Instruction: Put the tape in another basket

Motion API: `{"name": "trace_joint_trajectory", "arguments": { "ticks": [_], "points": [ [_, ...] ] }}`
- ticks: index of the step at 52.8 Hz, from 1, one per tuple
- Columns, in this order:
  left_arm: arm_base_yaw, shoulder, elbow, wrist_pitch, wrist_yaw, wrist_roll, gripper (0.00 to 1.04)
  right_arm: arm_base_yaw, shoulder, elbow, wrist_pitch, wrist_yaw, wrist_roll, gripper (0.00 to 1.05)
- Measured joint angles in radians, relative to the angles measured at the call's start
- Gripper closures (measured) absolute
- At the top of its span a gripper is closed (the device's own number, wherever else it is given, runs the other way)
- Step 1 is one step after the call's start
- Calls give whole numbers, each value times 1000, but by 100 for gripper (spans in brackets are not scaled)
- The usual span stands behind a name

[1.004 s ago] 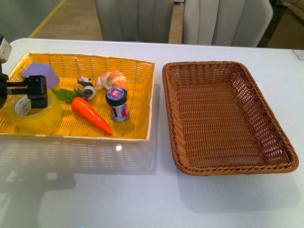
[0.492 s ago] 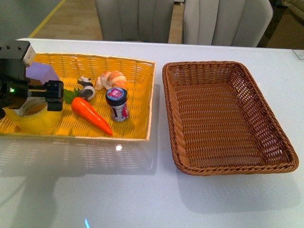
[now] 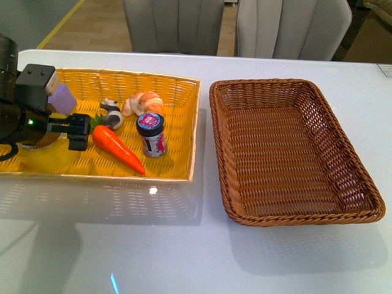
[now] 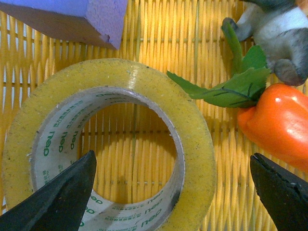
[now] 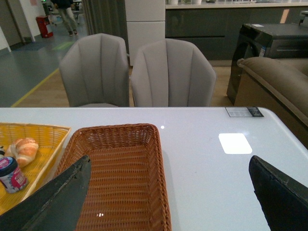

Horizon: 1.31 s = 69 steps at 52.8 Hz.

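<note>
Left end effector [image 4: 172, 166] now above tape [image 4: 195, 139]

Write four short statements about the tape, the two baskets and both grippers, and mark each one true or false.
1. The tape lies flat in the yellow basket. True.
2. The left gripper is shut on the tape. False: its jaws stand wide open over the roll and grip nothing.
3. The jar stands in the brown basket. False: it stands upright in the yellow basket, beside the carrot.
4. The right gripper is open. True.
</note>
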Motion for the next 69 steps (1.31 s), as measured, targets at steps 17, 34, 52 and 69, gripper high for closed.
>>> {"name": "trace_joint_trajectory", "arguments": {
  "ticks": [17,34,52,69],
  "points": [
    [0,39,52,-50,-19,30,9,0,0,0,0,0,0,9],
    [-14,63,72,-80,-51,36,40,0,0,0,0,0,0,9],
    [-20,32,42,-59,-86,27,86,0,0,0,0,0,0,9],
    [-4,-200,-107,-2,-103,48,88,0,0,0,0,0,0,9]
  ]
}}
